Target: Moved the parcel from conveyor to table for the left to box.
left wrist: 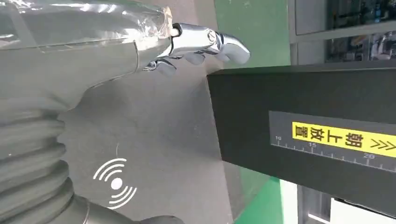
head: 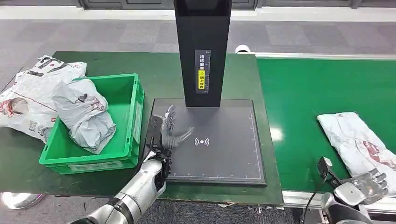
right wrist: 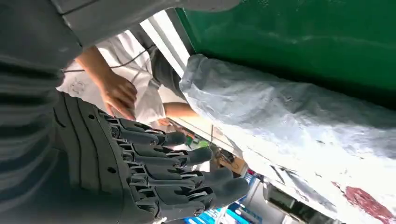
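Along the right side of the head view runs the green conveyor (head: 322,93), its pale metal rail nearest the robot, and it butts against the dark green table (head: 140,65) that takes up the left and middle. On the table, a flat grey scanner pad (head: 224,149) lies near the front edge, with a tall black post (head: 202,51) rising from its far side; bare pad surface lies open in front of the post, around a white wireless mark. Left of the pad, just beside it, stands a green crate (head: 128,100) holding a crumpled grey bag (head: 84,114), and more white bags (head: 28,93) are heaped on the table against the crate's far left wall. The parcel (head: 359,140), a flat white poly bag with creases and red printing, lies on the belt near the conveyor's front rail, well apart from the table, with clear belt stretching beyond it. The right hand (head: 369,182) hovers at the rail just beside the parcel's near end, fingers spread and holding nothing; in the right wrist view the parcel (right wrist: 289,116) lies close to its dark fingers (right wrist: 182,158), and a person's hand (right wrist: 116,91) shows behind. The left hand (head: 170,133) hangs over the pad's left part, fingers apart and empty.
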Tool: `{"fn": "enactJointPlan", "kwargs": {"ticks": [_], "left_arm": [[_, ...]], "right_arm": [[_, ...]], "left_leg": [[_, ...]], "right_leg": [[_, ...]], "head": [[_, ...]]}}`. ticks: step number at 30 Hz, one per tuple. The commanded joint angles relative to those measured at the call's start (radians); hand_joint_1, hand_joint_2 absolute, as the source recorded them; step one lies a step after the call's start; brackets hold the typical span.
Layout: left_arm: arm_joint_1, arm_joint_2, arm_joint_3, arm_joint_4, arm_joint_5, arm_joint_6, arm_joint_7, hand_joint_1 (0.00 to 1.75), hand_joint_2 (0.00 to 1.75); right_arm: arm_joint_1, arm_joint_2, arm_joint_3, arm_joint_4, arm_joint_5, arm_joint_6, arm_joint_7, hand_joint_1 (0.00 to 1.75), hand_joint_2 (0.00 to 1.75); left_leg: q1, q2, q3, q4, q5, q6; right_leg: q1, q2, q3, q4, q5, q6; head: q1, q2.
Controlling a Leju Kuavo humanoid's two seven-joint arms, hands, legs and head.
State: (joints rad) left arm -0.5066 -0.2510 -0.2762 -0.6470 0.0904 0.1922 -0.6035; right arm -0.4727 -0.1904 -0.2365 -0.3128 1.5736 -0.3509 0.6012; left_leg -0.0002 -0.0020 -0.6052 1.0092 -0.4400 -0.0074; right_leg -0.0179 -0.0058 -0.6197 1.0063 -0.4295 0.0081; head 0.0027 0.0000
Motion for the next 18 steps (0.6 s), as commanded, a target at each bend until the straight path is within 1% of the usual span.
{"fn": "enactJointPlan", "kwargs": {"ticks": [1,2,4,6,8,12,13,14,15,16,17,18], "left_arm": [[-0.013,0.015,0.043,0.009,0.005,-0.034,0.000,0.00,1.75],[-0.014,0.016,0.044,0.008,0.005,-0.036,-0.001,0.00,1.75],[-0.009,0.021,0.047,-0.007,0.014,-0.066,-0.022,0.00,1.75],[-0.008,0.026,0.049,-0.011,0.016,-0.072,-0.023,0.00,1.75],[-0.008,0.026,0.049,-0.011,0.016,-0.072,-0.023,0.00,1.75],[-0.007,0.026,0.049,-0.012,0.016,-0.073,-0.023,0.00,1.75],[-0.006,0.026,0.050,-0.015,0.017,-0.077,-0.024,0.00,1.75],[-0.004,0.029,0.050,-0.020,0.019,-0.090,-0.026,0.00,1.75],[-0.005,0.031,0.052,-0.019,0.019,-0.097,-0.026,0.00,1.75],[-0.014,0.035,0.049,-0.010,0.015,-0.107,-0.027,0.00,1.75],[-0.023,0.035,0.048,0.000,0.012,-0.112,-0.025,0.00,1.75],[-0.032,0.036,0.052,0.010,0.010,-0.115,-0.026,0.00,1.75]], "right_arm": [[-0.003,0.006,0.061,0.074,-0.036,0.054,-0.007,0.00,1.75],[-0.002,0.011,0.050,0.076,-0.047,0.066,-0.014,0.00,1.75],[-0.007,0.025,0.033,0.087,-0.070,0.127,-0.083,0.00,1.75],[-0.003,0.032,0.046,0.081,-0.054,0.127,-0.066,0.00,1.75],[-0.003,0.032,0.046,0.081,-0.054,0.127,-0.066,0.00,1.75],[-0.005,0.031,0.046,0.081,-0.053,0.130,-0.065,0.00,1.75],[-0.005,0.029,0.079,0.084,-0.017,0.156,-0.068,0.00,1.75],[-0.012,0.031,0.107,0.096,-0.013,0.215,-0.117,0.00,1.75],[-0.004,0.044,0.056,0.088,-0.061,0.228,-0.134,0.00,1.75],[0.001,0.055,0.006,0.097,-0.118,0.290,-0.210,0.00,1.75],[0.014,0.060,-0.034,0.092,-0.157,0.302,-0.220,0.84,1.75],[0.027,0.057,0.003,0.089,-0.116,0.292,-0.209,1.75,1.75]], "left_leg": [[0.001,0.002,0.005,-0.002,-0.001,-0.001],[0.001,0.001,0.004,-0.001,-0.001,0.000],[0.001,0.001,0.004,-0.001,-0.001,0.000],[0.001,0.001,0.004,-0.001,-0.001,-0.001],[0.002,0.003,0.006,-0.002,-0.001,-0.001],[0.002,0.001,0.008,-0.001,-0.001,0.001],[0.002,0.001,0.008,-0.001,-0.001,0.001],[0.002,0.002,0.008,-0.002,-0.001,0.001],[0.002,0.002,0.009,-0.001,-0.001,0.001],[0.002,0.002,0.009,-0.001,-0.001,0.001],[0.002,0.003,0.010,-0.002,-0.001,0.001],[0.003,0.001,0.010,-0.001,-0.001,0.001]], "right_leg": [[0.001,0.002,0.005,-0.003,0.000,-0.001],[0.001,0.001,0.004,-0.002,0.000,-0.001],[0.001,0.001,0.004,-0.002,0.000,-0.001],[0.001,0.001,0.005,-0.003,0.000,-0.001],[0.002,0.003,0.006,-0.003,0.000,-0.001],[0.002,0.002,0.009,-0.004,0.000,0.000],[0.002,0.001,0.009,-0.004,0.000,0.000],[0.002,0.002,0.010,-0.005,0.001,0.000],[0.002,0.002,0.010,-0.005,0.001,0.000],[0.002,0.002,0.011,-0.004,0.001,0.001],[0.002,0.003,0.012,-0.006,0.001,0.001],[0.003,0.001,0.013,-0.006,0.001,0.001]], "head": [[0.000,0.000],[0.000,0.000],[0.000,0.000],[0.000,0.000],[0.000,0.000],[0.000,0.000],[0.000,0.000],[0.000,0.000],[0.000,0.000],[0.000,0.000],[0.000,0.000],[0.000,0.000]]}}
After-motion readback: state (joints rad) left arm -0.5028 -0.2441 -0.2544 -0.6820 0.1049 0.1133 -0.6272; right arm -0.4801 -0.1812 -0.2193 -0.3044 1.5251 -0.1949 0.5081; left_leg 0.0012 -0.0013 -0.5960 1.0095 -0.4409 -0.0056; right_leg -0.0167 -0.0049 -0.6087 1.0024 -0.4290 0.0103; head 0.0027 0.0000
